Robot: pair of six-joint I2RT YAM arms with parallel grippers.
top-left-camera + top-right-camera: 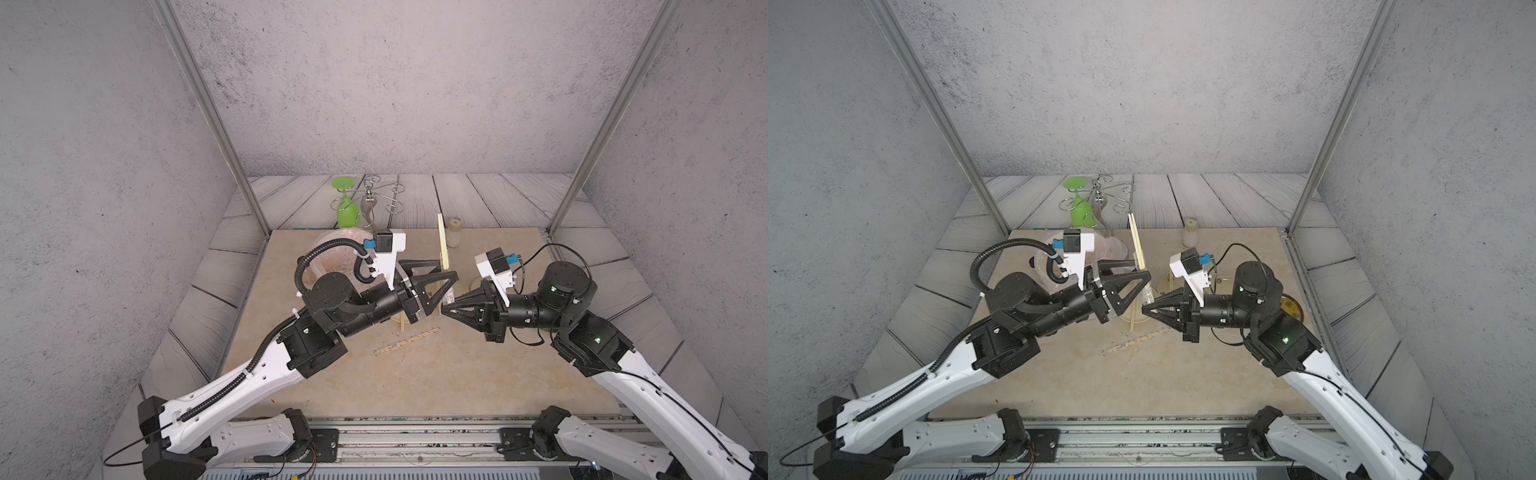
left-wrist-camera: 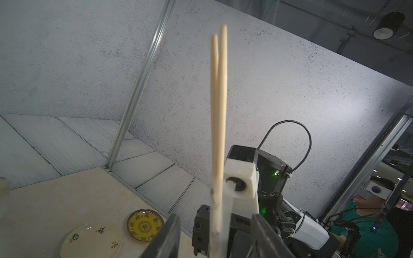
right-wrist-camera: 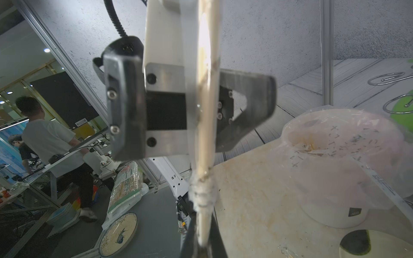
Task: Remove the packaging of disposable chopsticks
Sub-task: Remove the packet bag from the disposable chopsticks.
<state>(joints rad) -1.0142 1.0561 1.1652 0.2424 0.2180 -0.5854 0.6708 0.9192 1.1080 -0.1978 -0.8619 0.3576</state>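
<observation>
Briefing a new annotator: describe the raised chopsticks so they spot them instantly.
Find the beige stone-look tabletop, then the gap between the black left tool and right tool. The pale wooden chopstick pair stands upright there, foot pinched by the right tool; the other sticks lie flat.

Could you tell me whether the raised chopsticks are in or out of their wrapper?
Partly out: the chopsticks stand bare at the top, while the clear wrapper bunches around their lower part.

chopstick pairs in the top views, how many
3: pale wooden pair upright in right gripper, bare pair under left gripper, clear-sleeved pair on table; more maybe hidden
</observation>
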